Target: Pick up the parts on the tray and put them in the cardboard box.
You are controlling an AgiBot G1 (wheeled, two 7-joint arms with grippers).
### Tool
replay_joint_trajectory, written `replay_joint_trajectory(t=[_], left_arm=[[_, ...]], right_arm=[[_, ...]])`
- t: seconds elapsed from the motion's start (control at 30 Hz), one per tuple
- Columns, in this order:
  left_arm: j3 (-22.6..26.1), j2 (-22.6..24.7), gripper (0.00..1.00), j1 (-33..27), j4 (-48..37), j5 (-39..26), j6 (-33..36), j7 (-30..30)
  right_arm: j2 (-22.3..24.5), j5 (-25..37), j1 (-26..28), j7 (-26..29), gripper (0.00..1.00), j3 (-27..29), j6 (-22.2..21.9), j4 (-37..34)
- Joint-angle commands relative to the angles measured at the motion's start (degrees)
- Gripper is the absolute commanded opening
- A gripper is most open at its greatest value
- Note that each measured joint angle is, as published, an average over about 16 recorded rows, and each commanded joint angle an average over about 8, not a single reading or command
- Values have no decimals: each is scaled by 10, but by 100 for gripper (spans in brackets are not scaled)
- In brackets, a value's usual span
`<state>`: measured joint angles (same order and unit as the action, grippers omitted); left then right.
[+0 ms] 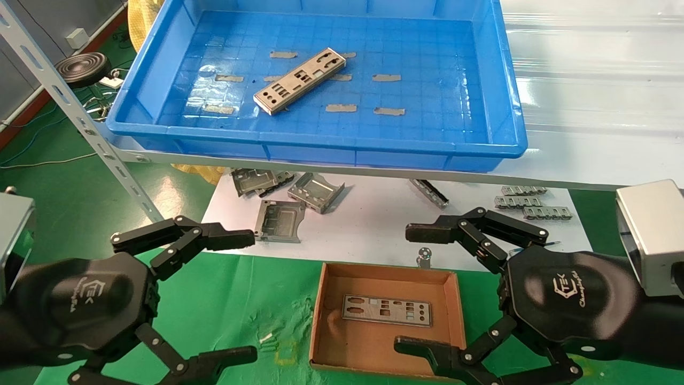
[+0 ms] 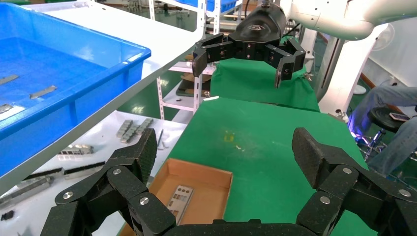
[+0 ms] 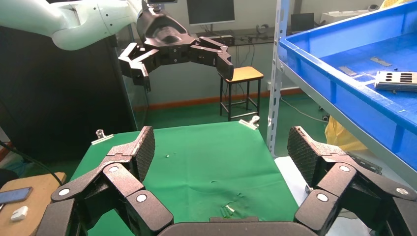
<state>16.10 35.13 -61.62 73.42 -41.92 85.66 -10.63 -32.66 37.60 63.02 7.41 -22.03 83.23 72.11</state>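
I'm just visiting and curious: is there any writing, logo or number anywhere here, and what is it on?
"TEK": white logo on the black housing of the left gripper.
"TEK": same logo on the right gripper; the script line beneath each is too small to read.
Nothing readable on the tray, the cardboard box or the parts.

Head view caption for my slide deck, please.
Both open grippers, left and right, flank the cardboard box holding one plate; another plate remains in the blue tray.
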Motion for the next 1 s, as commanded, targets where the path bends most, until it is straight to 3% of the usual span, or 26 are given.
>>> replay_joint_trajectory(t=[0.03, 1.0], left_arm=[[0, 0, 100, 0, 0, 0, 0, 0], [0, 0, 100, 0, 0, 0, 0, 0]], right_arm=[[0, 0, 0, 0, 100, 0, 0, 0], [0, 0, 0, 0, 100, 0, 0, 0]])
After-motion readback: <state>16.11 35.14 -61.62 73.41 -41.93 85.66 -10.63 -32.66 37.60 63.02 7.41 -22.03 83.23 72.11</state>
